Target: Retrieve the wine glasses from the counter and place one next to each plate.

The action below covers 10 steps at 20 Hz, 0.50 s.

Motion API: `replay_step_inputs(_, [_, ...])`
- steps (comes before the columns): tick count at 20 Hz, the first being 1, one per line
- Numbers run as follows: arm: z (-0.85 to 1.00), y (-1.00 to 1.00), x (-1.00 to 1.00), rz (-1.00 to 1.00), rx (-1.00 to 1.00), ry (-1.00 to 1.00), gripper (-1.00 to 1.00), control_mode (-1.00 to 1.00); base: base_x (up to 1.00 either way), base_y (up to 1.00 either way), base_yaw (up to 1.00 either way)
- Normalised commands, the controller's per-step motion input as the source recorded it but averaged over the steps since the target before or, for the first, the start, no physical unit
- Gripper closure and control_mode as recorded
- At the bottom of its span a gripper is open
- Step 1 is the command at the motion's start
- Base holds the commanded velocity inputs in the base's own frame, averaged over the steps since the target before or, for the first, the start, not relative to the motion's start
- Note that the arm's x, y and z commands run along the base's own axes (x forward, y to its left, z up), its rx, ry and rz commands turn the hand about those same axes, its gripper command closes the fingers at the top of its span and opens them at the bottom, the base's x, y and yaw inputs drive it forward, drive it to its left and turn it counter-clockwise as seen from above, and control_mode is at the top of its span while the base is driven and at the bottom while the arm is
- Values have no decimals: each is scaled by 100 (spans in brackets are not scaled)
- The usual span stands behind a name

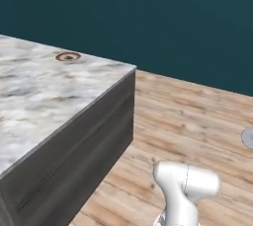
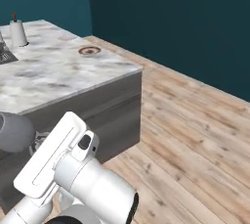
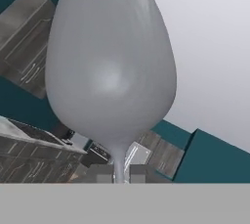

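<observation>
A grey wine glass (image 3: 111, 61) is held in the robot's gripper (image 3: 118, 173), whose two fingertips are clamped together on the thin stem just below the bowl. In the hand view the glass's long axis runs straight up the picture from the fingertips, stem at the bottom and the rounded bowl widening above, with its rim end pointing away from the hand (the rim itself is cut off at the top edge). How that axis sits relative to the room cannot be told from this view. In the right base view, a rounded grey shape (image 2: 13, 131) at the left edge, just ahead of the white arm, appears to be the same bowl. Beyond it a marble island (image 2: 58, 74) with dark sides carries a plate with a red rim (image 2: 90, 50) near its far corner and a paper towel roll (image 2: 18, 32) farther back. The plate (image 1: 68, 56) also appears in the left base view, lying flat on the marble. A wooden plank floor (image 2: 195, 130) meets dark teal walls.
</observation>
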Motion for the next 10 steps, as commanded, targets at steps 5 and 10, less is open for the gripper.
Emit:
replay_step_inputs(5, [0,0,0,0,0,0,100,100,100,-40,31])
replay_step_inputs(10, [0,0,0,0,0,0,100,100,100,-46,34])
